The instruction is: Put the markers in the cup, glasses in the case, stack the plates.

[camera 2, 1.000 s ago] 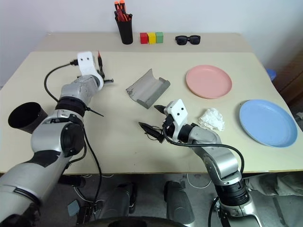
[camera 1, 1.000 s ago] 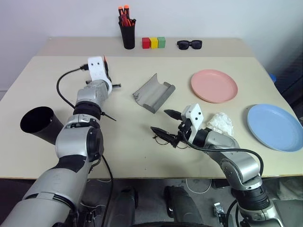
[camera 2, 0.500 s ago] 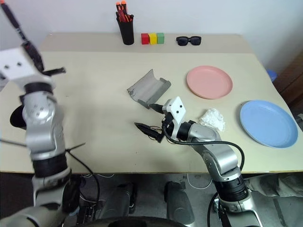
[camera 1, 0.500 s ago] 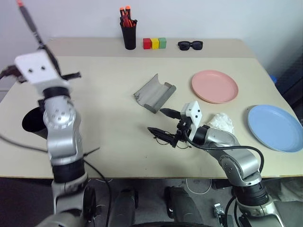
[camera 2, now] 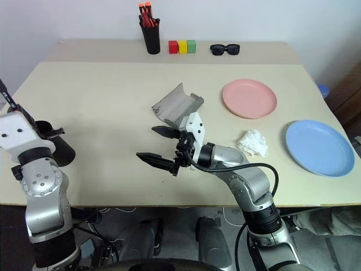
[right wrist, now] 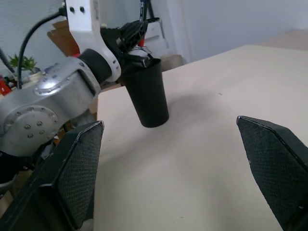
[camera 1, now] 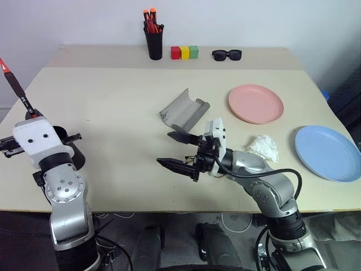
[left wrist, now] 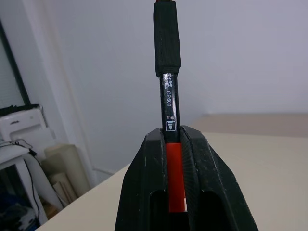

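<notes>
My left gripper [left wrist: 168, 134] is shut on the red marker [left wrist: 167, 98], whose red-tipped end points up and away. In the left eye view the marker [camera 1: 14, 84] rises at the table's left edge, just left of the black cup [camera 2: 58, 149]. The cup [right wrist: 147, 96] stands upright. My right gripper [camera 1: 176, 151] hangs open and empty over the table's middle front, pointing left. The grey case [camera 1: 183, 110] lies open just behind it. The pink plate [camera 1: 255, 103] and the blue plate [camera 1: 327, 151] lie apart on the right. The glasses lie at the back.
A crumpled white tissue [camera 1: 263, 147] lies between my right arm and the blue plate. At the back stand a narrow pen holder [camera 1: 153, 42] with red-orange pens, three coloured blocks [camera 1: 184, 52] and black sunglasses [camera 1: 227, 54].
My left arm has pulled back from the table's middle left to its left edge by the cup, lifting the marker upright. The open right gripper has moved left.
</notes>
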Robot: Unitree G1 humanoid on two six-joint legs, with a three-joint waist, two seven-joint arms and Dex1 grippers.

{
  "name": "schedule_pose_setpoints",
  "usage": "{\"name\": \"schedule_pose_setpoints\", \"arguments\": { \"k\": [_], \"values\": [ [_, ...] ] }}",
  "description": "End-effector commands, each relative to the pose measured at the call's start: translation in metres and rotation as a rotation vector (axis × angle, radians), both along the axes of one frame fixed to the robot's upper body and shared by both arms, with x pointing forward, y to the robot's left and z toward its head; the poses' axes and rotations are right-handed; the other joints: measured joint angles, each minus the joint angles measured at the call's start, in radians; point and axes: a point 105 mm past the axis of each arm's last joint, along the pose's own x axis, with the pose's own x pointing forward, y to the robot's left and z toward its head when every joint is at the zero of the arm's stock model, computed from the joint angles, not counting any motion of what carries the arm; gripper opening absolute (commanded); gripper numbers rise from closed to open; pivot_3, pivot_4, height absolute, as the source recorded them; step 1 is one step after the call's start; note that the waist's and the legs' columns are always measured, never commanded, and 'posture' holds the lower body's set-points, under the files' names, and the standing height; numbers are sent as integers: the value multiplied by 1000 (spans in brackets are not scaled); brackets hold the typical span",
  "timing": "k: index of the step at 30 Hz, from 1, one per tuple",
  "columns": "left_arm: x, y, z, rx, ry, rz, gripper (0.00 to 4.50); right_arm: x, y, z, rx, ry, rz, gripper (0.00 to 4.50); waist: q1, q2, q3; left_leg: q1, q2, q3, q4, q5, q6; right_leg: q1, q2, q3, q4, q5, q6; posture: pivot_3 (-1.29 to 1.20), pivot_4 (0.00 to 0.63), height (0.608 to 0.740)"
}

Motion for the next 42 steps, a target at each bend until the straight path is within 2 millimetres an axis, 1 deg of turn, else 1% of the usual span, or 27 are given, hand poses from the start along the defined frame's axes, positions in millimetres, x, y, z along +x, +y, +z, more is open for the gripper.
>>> {"name": "schedule_pose_setpoints", "arguments": {
  "k": [1, 7, 12, 19, 21, 22, 26, 28, 31, 39, 42],
  "values": [
    [-6, -1, 7, 33, -37, 17, 111, -7, 5, 15, 37, -49, 30, 4500, -1, 0, 0, 0, 0, 0, 0, 0, 0, 0, 0, 0, 0, 0, 0, 0, 150, 740],
    [-13, 3, -5, -4, -11, 51, 111, -7, 4, 14, 40, -43, 18, 4500, -2, 0, 0, 0, 0, 0, 0, 0, 0, 0, 0, 0, 0, 0, 0, 0, 150, 740],
    [-21, 2, -14, -18, 12, 66, 111, -7, 4, 14, 42, -41, 21, 4500, -2, 0, 0, 0, 0, 0, 0, 0, 0, 0, 0, 0, 0, 0, 0, 0, 150, 740],
    [-22, 2, -20, -36, 21, 83, 111, -7, 5, 14, 46, -33, 34, 4500, -2, 0, 0, 0, 0, 0, 0, 0, 0, 0, 0, 0, -1, 0, -1, 0, 150, 740],
    [-22, 2, -22, -41, 24, 83, 912, -7, 5, 14, 46, -32, 35, 4500, -2, 0, 0, 0, 0, 0, 0, 0, 0, 0, 0, 0, -1, 0, -1, 0, 150, 740],
    [-22, 2, -22, -42, 25, 83, 1130, -7, 5, 14, 46, -32, 35, 4500, -2, 0, 0, 0, 0, 0, 0, 0, 0, 0, 0, 0, -1, 0, -1, 0, 150, 740],
    [-22, 1, -25, -47, 33, 88, 3245, -7, 4, 14, 46, -29, 30, 4500, -2, 0, 0, 0, 0, 0, 0, 0, 0, 0, 0, 0, -1, 0, -1, 0, 150, 740],
    [-22, 1, -25, -51, 34, 89, 4232, -7, 4, 14, 45, -29, 28, 4500, -2, 0, 0, 0, 0, 0, 0, 0, 0, 0, 0, 0, -1, 0, -1, 0, 150, 740],
    [-21, 1, -26, -55, 35, 88, 4232, -7, 3, 14, 45, -28, 25, 4500, -2, 0, 0, 0, 0, 0, 0, 0, 0, 0, 0, 0, -1, 0, -1, 0, 150, 740],
    [-19, 2, -18, -54, 15, 88, 4232, -7, 3, 14, 46, -27, 21, 4500, -2, 0, 0, -1, 0, 0, 0, 0, 0, -1, 0, 0, -1, -1, -1, 0, 150, 740],
    [-19, 2, -5, -42, -29, 86, 4232, -7, 3, 14, 47, -25, 20, 4500, -2, 0, 0, -1, 0, 0, 0, 0, 0, -1, 0, 0, -1, -1, -1, 0, 150, 740]
  ]
}}
